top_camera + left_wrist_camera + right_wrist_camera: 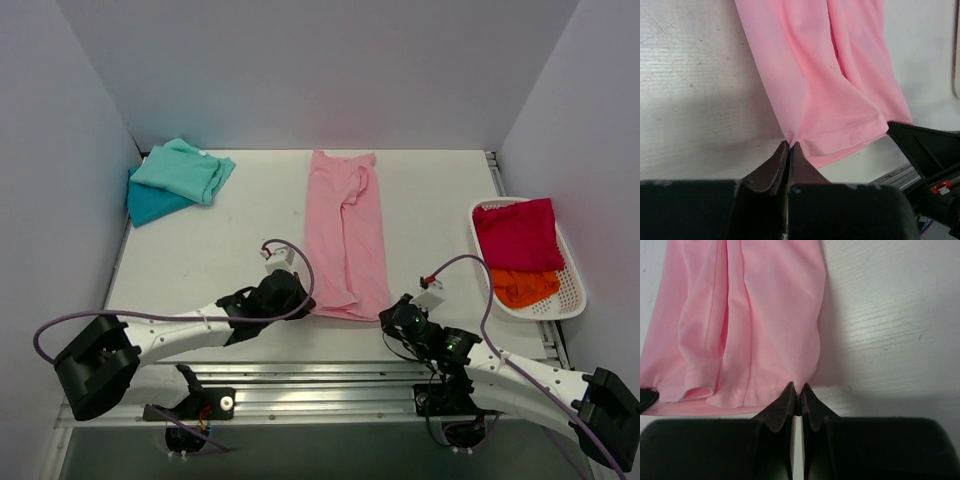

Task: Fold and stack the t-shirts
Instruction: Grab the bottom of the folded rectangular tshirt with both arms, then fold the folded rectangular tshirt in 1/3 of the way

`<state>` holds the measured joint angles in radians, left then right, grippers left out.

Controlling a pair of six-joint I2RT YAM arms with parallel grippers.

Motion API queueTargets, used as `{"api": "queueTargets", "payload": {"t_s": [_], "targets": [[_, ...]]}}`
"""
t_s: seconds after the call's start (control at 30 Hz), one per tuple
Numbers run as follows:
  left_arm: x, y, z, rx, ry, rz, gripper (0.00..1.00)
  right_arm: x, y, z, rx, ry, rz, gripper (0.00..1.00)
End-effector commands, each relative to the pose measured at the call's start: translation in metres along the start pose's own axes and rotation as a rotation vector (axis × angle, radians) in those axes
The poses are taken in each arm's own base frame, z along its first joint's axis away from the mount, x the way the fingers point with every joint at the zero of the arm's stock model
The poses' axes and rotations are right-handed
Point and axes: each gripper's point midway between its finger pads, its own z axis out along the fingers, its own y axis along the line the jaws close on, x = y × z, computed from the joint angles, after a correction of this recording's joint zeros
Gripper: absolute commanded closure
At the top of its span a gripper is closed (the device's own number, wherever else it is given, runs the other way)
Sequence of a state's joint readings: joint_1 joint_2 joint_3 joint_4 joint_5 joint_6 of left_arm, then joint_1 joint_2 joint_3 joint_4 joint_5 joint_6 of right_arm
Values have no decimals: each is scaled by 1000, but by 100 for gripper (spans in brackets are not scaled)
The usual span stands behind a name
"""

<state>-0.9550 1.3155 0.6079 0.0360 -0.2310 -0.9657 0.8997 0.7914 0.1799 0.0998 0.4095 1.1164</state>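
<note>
The light pink t-shirt (345,235) lay in the middle of the white surface (220,250) as a long narrow strip, folded lengthwise, running from the far side toward the arms, with soft creases along its length. Its stitched hem (855,125) formed the near end. The left tool (789,146) had its fingers pressed together on the near-left corner of that end, the cloth gathering into a small pucker just where the tips met. The right tool (797,388) was likewise pressed together, pinching the near-right corner of the same end, and both arms reached in low over the surface from either side. Well apart from this shirt, in the far-left corner, a mint green t-shirt (185,170) sat loosely folded on top of a teal blue t-shirt (150,207), whose edge showed beneath it on the near-left side. At the right edge of the surface stood a white lattice basket (573,292) holding a crimson red t-shirt (518,232) toward its far end and a crumpled orange t-shirt (525,287) just nearer the arms, the two touching.
</note>
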Motion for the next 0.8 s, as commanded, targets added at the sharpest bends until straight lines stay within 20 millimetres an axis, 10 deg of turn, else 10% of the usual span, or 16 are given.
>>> {"api": "queueTargets", "payload": {"t_s": [0.0,0.43,0.77], "targets": [[-2,14,-11,-53,-17,6,98,-19,7,-6,20,-63,15,100],[-56,-10,-24,-54,-120,9,98,-75,66,-10,4,-201,-75,100],[-116,-14,-14,-46,-192,-62,98,-95,96,23,52,-243,-129,100]]}}
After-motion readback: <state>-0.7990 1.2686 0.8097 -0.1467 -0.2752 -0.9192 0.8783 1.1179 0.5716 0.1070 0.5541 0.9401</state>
